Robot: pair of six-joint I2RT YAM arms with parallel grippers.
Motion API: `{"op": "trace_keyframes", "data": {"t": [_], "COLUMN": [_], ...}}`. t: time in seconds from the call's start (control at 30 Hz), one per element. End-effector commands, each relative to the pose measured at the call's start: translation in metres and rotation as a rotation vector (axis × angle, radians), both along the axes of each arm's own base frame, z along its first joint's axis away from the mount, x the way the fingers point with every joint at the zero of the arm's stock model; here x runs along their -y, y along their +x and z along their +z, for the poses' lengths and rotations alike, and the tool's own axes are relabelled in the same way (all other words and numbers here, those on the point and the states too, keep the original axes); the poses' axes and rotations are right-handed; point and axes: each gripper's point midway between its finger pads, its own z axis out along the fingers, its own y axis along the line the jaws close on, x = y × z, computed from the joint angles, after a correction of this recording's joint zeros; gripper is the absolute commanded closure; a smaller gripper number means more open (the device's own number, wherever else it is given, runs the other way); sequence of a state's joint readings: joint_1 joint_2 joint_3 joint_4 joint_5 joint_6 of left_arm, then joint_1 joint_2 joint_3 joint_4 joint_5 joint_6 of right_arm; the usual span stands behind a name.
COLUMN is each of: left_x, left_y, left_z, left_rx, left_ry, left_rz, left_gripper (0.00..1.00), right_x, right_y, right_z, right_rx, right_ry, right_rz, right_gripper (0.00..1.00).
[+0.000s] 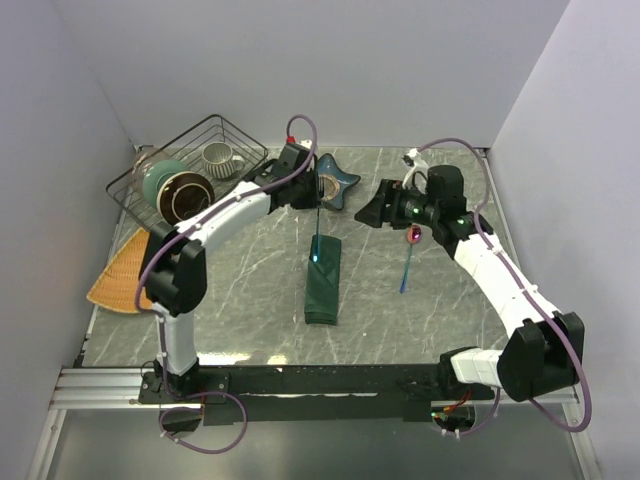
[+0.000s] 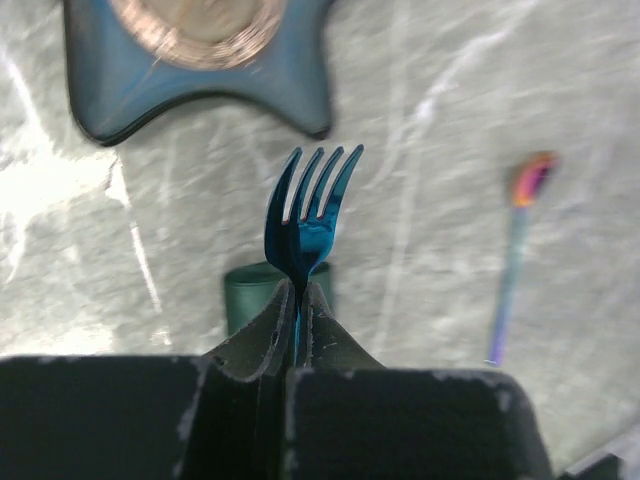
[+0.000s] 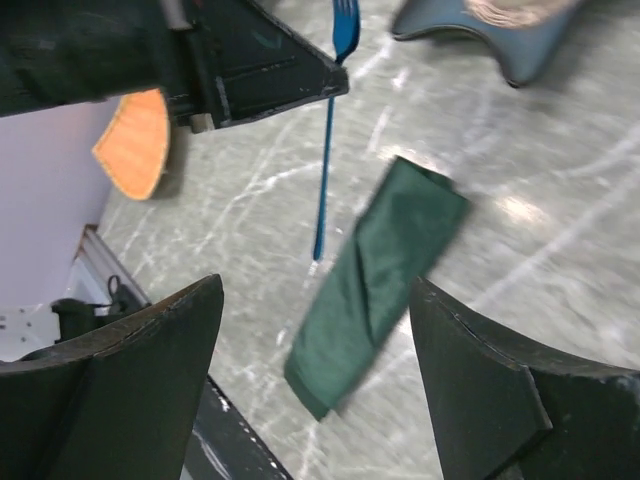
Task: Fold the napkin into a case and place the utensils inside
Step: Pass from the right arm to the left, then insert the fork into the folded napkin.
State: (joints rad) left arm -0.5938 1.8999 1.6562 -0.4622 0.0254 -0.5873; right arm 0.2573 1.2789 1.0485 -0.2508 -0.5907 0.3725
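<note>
The napkin, folded into a narrow dark green case [image 1: 323, 285], lies on the marble table; it also shows as the case [image 3: 385, 265] and the case [image 2: 245, 295]. My left gripper [image 1: 314, 200] is shut on the bright blue fork [image 2: 310, 215], tines up. The fork [image 1: 316, 235] hangs upright with its handle tip just over the case's far end. The pink-headed utensil [image 1: 407, 262] lies on the table right of the case, also seen as the utensil [image 2: 515, 260]. My right gripper [image 1: 368, 214] stands open and empty above the table, the case ahead of its jaws [image 3: 315, 290].
A blue star-shaped dish [image 1: 338, 181] sits behind the left gripper. A wire basket [image 1: 130, 185] with a bowl and a mug stands at the back left. An orange-tan mat [image 1: 118, 278] lies at the left edge.
</note>
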Motion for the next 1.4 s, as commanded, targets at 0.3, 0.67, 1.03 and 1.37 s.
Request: {"op": "trace_keyframes", "data": {"t": [0.3,0.67,1.03,1.37], "left_x": [0.003,0.015,0.019,0.017], "left_y": [0.026,0.032,0.024,0.028], "left_z": [-0.027,-0.051,-0.051,-0.058], "left_rx": [0.018,-0.011,-0.029,-0.029], "left_ry": [0.102,0.088,0.049,0.079], "left_rz": [0.020,0.016,0.019,0.012], "left_gripper": [0.99,0.99,0.99,0.99], "right_x": [0.034,0.033,0.033,0.034], "right_y": [-0.004,0.001,-0.001,-0.002], "right_z": [-0.004,0.004,0.002,0.004], "right_rx": [-0.002,-0.001,-0.019,-0.012], "right_ry": [-0.027,-0.002,0.012,0.005], "right_rz": [-0.049,-0.046,-0.031,-0.032], "right_gripper": [0.15,0.12,0.09,0.07]}}
